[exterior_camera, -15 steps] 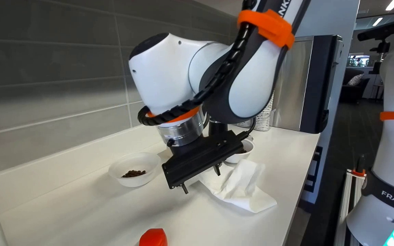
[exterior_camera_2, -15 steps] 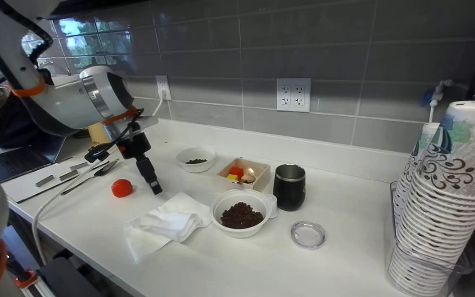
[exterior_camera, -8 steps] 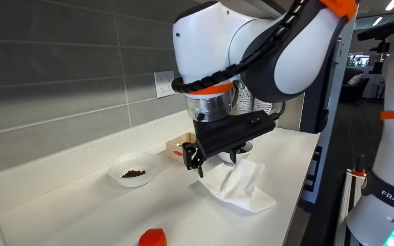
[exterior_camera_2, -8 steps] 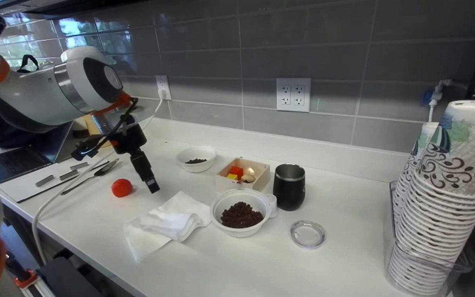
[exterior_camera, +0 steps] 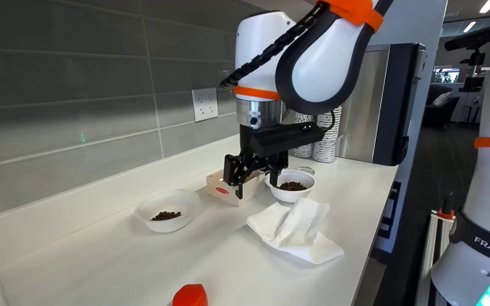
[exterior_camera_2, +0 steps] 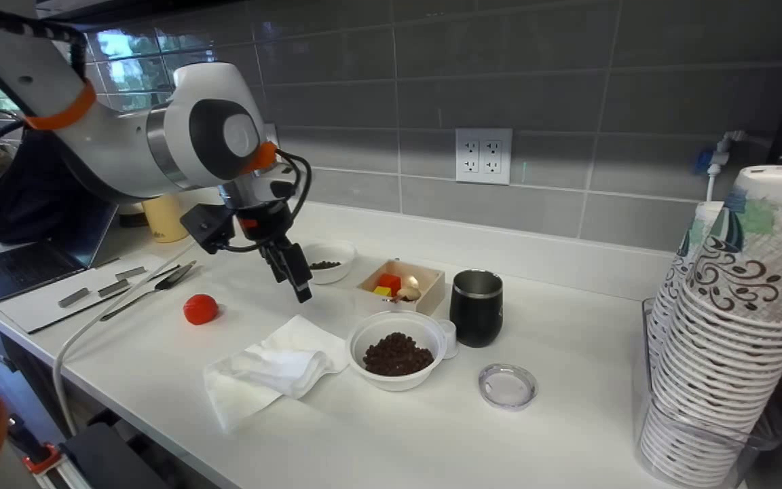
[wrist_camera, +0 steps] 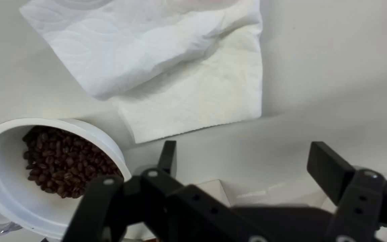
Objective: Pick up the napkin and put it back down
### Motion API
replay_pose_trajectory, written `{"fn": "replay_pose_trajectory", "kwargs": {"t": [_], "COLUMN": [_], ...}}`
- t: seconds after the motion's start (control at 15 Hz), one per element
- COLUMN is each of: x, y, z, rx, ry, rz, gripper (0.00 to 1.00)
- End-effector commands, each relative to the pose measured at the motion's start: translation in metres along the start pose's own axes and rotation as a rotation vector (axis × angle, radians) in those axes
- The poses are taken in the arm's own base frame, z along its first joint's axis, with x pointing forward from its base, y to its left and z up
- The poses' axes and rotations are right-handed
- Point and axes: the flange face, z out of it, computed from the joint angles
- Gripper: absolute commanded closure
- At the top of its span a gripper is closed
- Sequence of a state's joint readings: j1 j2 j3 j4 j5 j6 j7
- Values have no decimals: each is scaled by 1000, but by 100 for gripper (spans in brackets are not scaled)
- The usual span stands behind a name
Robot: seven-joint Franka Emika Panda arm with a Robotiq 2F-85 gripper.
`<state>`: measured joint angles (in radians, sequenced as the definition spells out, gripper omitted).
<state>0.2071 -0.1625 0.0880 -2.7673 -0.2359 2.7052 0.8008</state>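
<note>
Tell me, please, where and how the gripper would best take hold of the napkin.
I'd probably pinch the napkin by its raised fold, coming straight down from above with the open gripper astride it. That fold stands up off the counter, offering something to close on, whereas the rest lies lower.

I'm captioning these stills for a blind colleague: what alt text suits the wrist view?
A rumpled white napkin lies on a pale countertop at the top of the picture. In the lower part, the black pincer is open, gripping nothing; at lower left, a white bowl holds dark brown beans.
</note>
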Motion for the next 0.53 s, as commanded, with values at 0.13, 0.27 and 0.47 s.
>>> {"fn": "replay_pose_trajectory", "kwargs": {"t": [0.13,0.27,0.47], "x": [6,5,1], "y": [19,30,47], "z": [12,13,20], "rx": [124,172,182], "ry": [-147,-214,-321], "rz": [-84,-104,-112], "gripper": [0,0,0]}}
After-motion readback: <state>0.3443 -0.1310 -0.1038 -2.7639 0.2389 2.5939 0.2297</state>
